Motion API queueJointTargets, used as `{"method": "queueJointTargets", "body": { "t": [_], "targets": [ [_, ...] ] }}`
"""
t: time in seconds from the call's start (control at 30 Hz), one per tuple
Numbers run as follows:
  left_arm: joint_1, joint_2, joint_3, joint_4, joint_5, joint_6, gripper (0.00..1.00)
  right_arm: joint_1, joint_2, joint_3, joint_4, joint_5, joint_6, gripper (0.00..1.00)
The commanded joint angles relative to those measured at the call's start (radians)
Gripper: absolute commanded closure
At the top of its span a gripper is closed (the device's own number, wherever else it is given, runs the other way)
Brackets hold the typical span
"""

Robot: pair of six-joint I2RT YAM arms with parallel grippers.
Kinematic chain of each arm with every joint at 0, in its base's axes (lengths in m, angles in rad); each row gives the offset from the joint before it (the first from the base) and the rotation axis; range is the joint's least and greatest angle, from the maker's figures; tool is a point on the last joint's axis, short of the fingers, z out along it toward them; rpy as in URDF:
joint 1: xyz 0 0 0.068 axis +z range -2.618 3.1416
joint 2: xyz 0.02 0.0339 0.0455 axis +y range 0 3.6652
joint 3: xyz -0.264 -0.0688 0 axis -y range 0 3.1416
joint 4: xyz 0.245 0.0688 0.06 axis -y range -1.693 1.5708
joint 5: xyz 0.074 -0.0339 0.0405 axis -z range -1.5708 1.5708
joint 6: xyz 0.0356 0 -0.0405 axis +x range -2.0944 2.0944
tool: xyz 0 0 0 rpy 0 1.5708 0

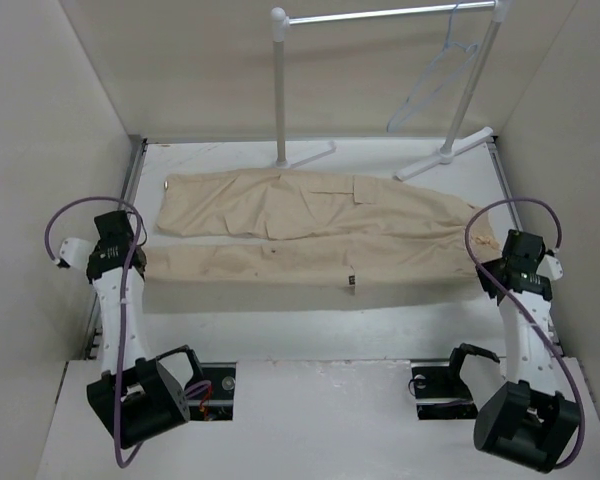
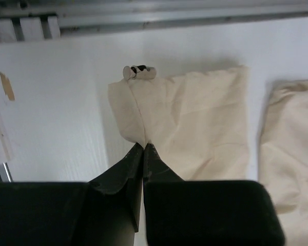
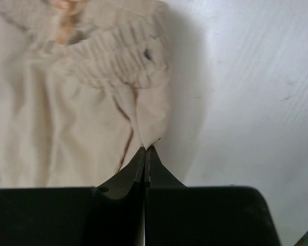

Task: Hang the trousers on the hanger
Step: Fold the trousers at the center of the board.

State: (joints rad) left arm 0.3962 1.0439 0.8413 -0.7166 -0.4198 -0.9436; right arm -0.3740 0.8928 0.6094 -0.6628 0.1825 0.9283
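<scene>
The beige trousers (image 1: 310, 225) lie spread sideways across the table, waist to the right and leg ends to the left. My left gripper (image 1: 142, 262) is shut on the hem corner of the near leg (image 2: 185, 123), with the jaws pinching cloth at their tips (image 2: 143, 145). My right gripper (image 1: 486, 272) is shut on the gathered waistband's edge (image 3: 143, 113), with cloth pinched at its tips (image 3: 146, 149). The near edge of the trousers casts a shadow on the table. The whitish hanger (image 1: 435, 85) hangs from the rail at the back right, far from both grippers.
The white garment rail stand has a post (image 1: 279, 90), a top bar (image 1: 380, 14) and feet (image 1: 445, 155) just behind the trousers. Beige walls close in both sides. A small metal toggle (image 2: 138, 72) sits at the leg hem. A metal track (image 2: 154, 13) runs along the table's left edge.
</scene>
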Motion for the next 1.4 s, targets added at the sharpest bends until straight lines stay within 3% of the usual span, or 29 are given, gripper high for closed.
{"method": "queueJointTargets", "body": {
  "t": [0.0, 0.23, 0.37, 0.73, 0.9, 1.0, 1.07, 1.13, 1.27, 1.37],
  "targets": [
    [-0.024, -0.029, 0.102, -0.023, -0.145, 0.063, 1.00, 0.056, 0.018, 0.085, -0.014, 0.058, -0.008, 0.99],
    [-0.156, 0.200, 0.395, 0.002, -0.229, 0.063, 1.00, 0.077, 0.153, 0.222, 0.034, 0.092, -0.005, 0.99],
    [-0.222, 0.419, 0.605, 0.075, -0.270, 0.121, 1.00, 0.079, 0.276, 0.350, 0.071, 0.118, 0.010, 1.00],
    [-0.266, 1.069, 1.244, 0.123, -0.267, 0.262, 0.99, 0.109, 0.927, 0.996, 0.022, 0.055, -0.032, 0.99],
    [-0.277, 1.286, 1.467, 0.219, -0.266, 0.380, 0.93, 0.129, 1.204, 1.289, -0.061, 0.054, -0.029, 0.96],
    [-0.280, 1.326, 1.492, 0.290, -0.258, 0.423, 0.87, 0.142, 1.274, 1.375, -0.075, 0.049, -0.023, 0.87],
    [-0.280, 1.322, 1.480, 0.310, -0.229, 0.439, 0.73, 0.152, 1.281, 1.395, -0.066, 0.029, -0.031, 0.62],
    [-0.280, 1.279, 1.431, 0.322, -0.212, 0.440, 0.62, 0.157, 1.243, 1.379, -0.064, 0.009, -0.052, 0.47],
    [-0.308, 1.046, 1.192, 0.386, -0.231, 0.421, 0.42, 0.158, 1.059, 1.200, -0.012, 0.011, -0.098, 0.30],
    [-0.389, 0.911, 0.994, 0.450, -0.217, 0.391, 0.39, 0.157, 0.892, 0.971, 0.086, 0.025, -0.097, 0.25]
  ]
}}
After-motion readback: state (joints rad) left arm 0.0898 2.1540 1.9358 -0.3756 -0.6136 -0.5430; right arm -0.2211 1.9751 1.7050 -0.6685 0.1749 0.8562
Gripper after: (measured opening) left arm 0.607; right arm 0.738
